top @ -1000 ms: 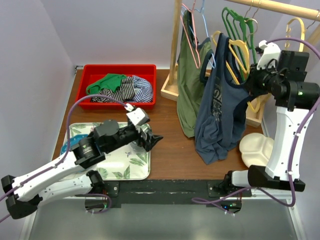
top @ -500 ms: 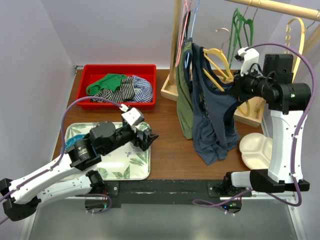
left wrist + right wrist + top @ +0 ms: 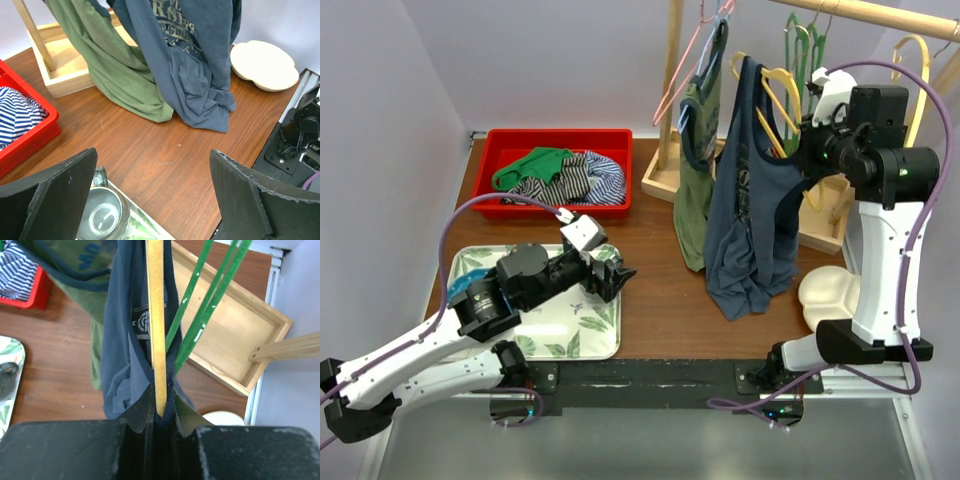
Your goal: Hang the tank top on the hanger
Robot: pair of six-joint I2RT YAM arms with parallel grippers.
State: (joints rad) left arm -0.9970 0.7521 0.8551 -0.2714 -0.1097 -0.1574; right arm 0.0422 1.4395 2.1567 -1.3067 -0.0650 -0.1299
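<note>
We count two tops: navy tank top [image 3: 745,200], olive tank top [image 3: 695,190]. Navy hangs vertical, hem down, on the mustard hanger [image 3: 155,315] our right gripper [image 3: 161,410] pinches; left gripper [image 3: 153,165] gapes.

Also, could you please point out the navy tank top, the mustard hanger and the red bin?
navy tank top [image 3: 755,200]: top external view, on its front panel.
mustard hanger [image 3: 155,315]: right wrist view, on its arm.
red bin [image 3: 560,134]: top external view, on its far rim.
</note>
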